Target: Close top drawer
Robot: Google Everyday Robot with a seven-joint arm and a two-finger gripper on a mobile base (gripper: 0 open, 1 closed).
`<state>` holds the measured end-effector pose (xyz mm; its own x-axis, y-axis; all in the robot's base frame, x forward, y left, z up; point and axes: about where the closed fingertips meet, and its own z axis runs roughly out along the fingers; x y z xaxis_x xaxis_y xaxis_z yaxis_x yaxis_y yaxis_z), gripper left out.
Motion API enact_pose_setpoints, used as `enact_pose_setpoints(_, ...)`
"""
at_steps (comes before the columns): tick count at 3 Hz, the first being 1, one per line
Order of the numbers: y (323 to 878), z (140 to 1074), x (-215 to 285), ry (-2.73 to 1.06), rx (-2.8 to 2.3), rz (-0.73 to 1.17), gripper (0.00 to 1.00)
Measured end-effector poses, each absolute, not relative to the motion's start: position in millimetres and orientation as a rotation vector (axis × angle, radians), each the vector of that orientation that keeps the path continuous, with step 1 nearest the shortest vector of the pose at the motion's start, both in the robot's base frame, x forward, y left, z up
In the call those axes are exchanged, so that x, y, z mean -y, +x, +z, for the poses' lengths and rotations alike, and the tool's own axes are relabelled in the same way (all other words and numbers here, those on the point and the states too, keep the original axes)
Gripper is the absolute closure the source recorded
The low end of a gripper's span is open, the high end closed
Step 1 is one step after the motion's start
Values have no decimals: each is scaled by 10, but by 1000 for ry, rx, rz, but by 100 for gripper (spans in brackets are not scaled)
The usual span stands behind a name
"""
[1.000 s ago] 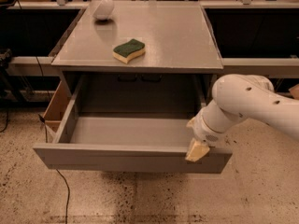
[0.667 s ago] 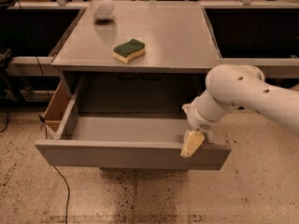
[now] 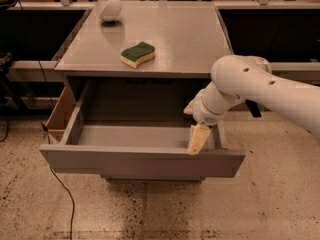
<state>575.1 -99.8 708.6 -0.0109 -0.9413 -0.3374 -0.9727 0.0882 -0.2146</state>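
The pincer hangs downward, seemingly tilted, below the bent arm.

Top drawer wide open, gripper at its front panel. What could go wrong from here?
1. The gripper hangs over the top drawer's front panel; it could get pinched against the cabinet on closing.
2. It sits right of centre, so a push there may skew the drawer.
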Motion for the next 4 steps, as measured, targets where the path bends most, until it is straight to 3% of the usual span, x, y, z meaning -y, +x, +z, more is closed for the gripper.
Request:
enact_pose_setpoints(1,5739,7170,1003,-1884,-1984,109,4)
enact_pose_setpoints(2,5727,7163,1010,-1879,-1992,112,67)
enact_pose_setpoints(4,5655,7071,1042,-1866,-2005,130,100)
